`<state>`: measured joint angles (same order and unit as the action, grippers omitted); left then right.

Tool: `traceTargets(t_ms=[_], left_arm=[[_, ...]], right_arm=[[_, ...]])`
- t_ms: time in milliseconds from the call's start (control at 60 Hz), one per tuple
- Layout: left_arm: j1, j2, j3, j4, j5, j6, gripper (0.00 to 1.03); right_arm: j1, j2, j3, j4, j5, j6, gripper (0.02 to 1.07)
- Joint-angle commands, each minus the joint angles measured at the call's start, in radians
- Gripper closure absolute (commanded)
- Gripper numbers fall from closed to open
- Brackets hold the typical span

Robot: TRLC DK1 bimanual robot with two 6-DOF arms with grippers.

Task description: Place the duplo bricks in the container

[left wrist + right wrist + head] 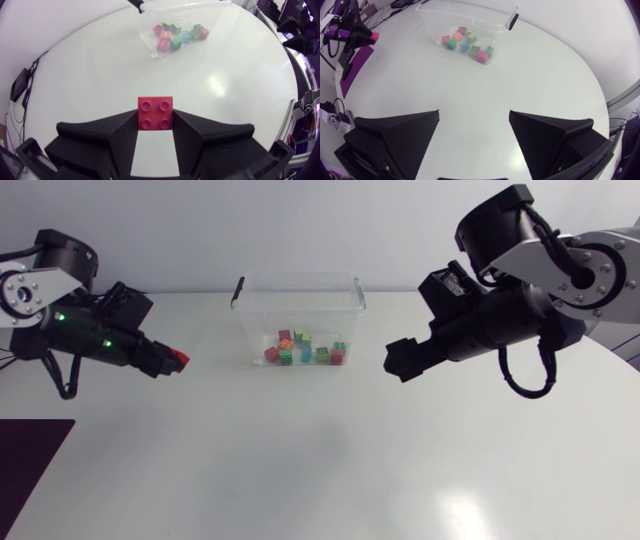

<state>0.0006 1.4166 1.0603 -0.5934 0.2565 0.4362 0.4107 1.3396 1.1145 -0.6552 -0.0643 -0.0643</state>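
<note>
Red brick [155, 113] within left claw [155, 125]

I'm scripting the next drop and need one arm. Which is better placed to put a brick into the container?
Left. The left gripper is shut on a red duplo brick, with the clear container ahead of it. The right gripper is open and holds nothing.

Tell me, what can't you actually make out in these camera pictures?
- Bricks in the container, head view: too small and bunched to count.
- Red brick, left wrist view: its sides are hidden by the left gripper's fingers.
- Container, left wrist view: its far end is cut off by the picture's edge.
- Right gripper, head view: dark and end-on, opening unreadable; the right wrist view shows it open.
</note>
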Motion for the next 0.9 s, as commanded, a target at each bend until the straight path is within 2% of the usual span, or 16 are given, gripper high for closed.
traceTargets(t_ms=[0,450,883], left_arm=[[-0.028,0.07,0.086,0.003,0.007,-0.044,0.78],[-0.151,0.312,0.457,0.073,0.009,-0.119,0.78],[-0.215,0.522,0.679,0.126,0.007,-0.151,0.77]], right_arm=[[-0.009,-0.023,-0.031,-0.006,-0.003,-0.017,0.06],[-0.012,-0.017,-0.061,0.009,-0.019,-0.022,0.06],[-0.013,-0.045,-0.101,0.012,-0.04,-0.028,0.06]])
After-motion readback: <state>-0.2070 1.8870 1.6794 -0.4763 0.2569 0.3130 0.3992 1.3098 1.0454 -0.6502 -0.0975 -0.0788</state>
